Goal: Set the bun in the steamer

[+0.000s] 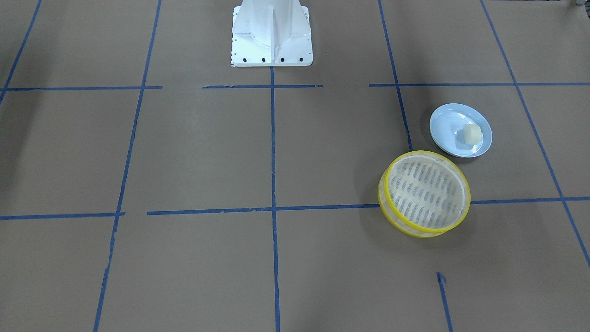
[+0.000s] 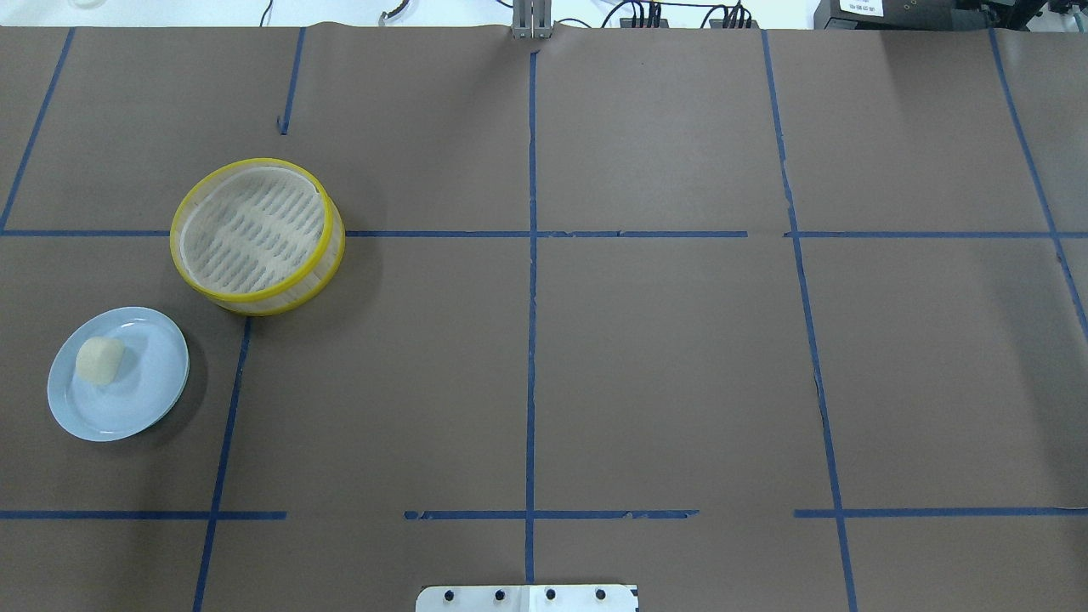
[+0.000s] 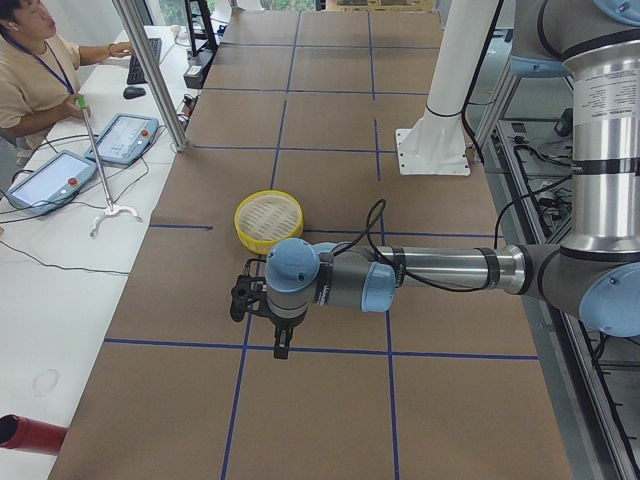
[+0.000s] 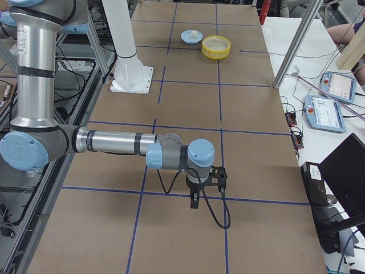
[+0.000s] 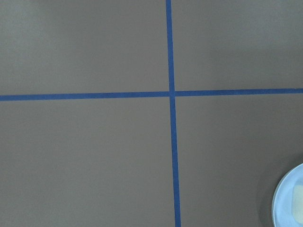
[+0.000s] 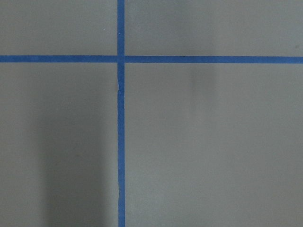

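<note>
The bun (image 2: 100,359) lies on the plate (image 2: 144,399), on the side away from the steamer (image 2: 255,225), which stands empty just beside the plate. The left gripper (image 3: 281,348) hangs above the table near the plate and the right gripper (image 4: 194,202) well apart from it. I cannot tell whether either's fingers are spread or together.

Bun (image 1: 473,134) on plate (image 1: 449,125) beside steamer (image 1: 421,152)
</note>
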